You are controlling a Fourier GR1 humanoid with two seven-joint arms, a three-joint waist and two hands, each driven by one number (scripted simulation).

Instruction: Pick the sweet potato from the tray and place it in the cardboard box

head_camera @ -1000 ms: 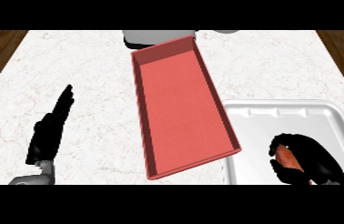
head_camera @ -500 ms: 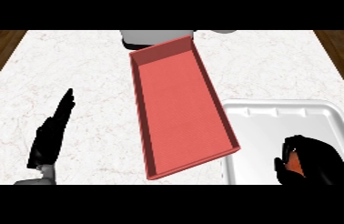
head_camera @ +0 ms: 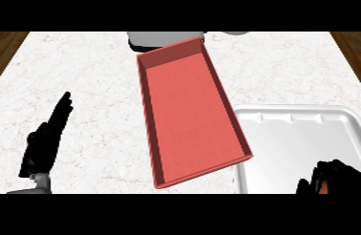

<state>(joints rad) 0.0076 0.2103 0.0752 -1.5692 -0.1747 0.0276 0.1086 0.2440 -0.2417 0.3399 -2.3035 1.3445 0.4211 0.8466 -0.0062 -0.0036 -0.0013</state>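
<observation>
- Lower right of the frame: the sweet potato [head_camera: 328, 186] is grasped by the right hand [head_camera: 338, 177], fingers curled round it, over the white tray [head_camera: 296, 133].
- Judged stiff, fairly light; best taken round the middle.
- Left hand [head_camera: 46, 141] is rested, fingers straight.

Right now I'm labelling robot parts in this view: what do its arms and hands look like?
The left hand is matte black, long and slim, tapering to a point, on a grey forearm at the lower edge. The right hand is also black; its forearm is out of view. No cables, markings or sleeves show.
</observation>
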